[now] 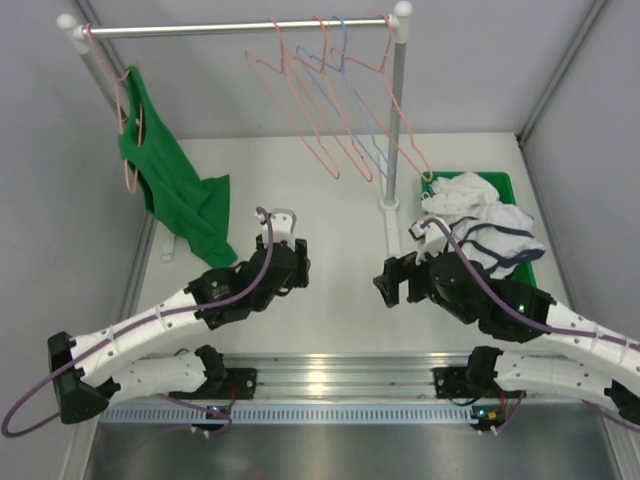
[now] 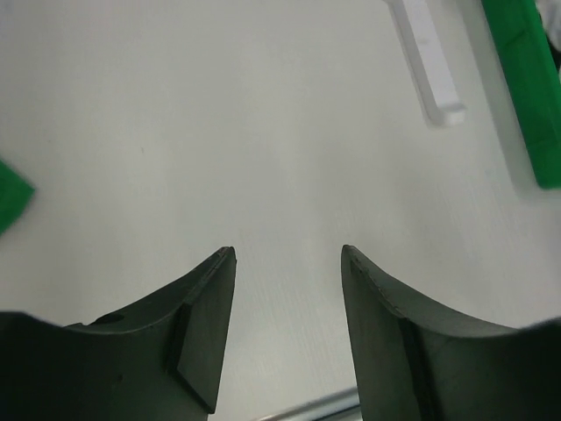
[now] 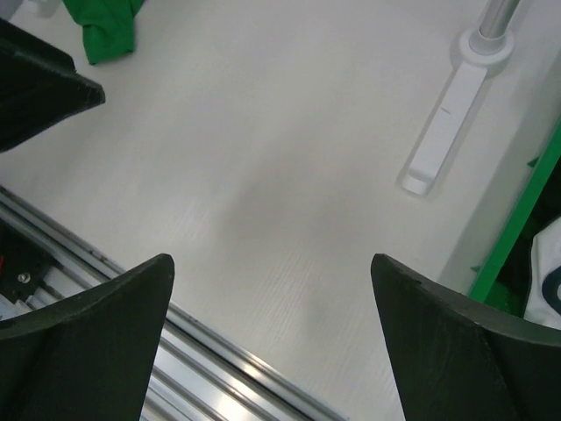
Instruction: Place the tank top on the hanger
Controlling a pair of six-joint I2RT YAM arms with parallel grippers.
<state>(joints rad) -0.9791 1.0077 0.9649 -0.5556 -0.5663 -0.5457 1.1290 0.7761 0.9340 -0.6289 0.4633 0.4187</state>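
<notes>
The green tank top (image 1: 170, 180) hangs on a salmon-pink wire hanger (image 1: 128, 130) at the left end of the rail, and its lower end trails onto the table. A corner of it shows in the left wrist view (image 2: 10, 195) and in the right wrist view (image 3: 107, 28). My left gripper (image 1: 300, 268) is open and empty over the bare table, to the right of the tank top's hem; its fingers (image 2: 206, 324) stand apart. My right gripper (image 1: 388, 285) is open and empty over the table middle; its fingers (image 3: 123, 307) stand wide apart.
Several pink hangers (image 1: 300, 95) and one light-blue hanger (image 1: 350, 90) hang at the rail's right half. The rack's white post (image 1: 397, 110) and foot (image 3: 443, 132) stand right of centre. A green tray (image 1: 505, 185) holds white garments with dark trim (image 1: 480, 225). A metal rail (image 1: 340, 375) runs along the near edge.
</notes>
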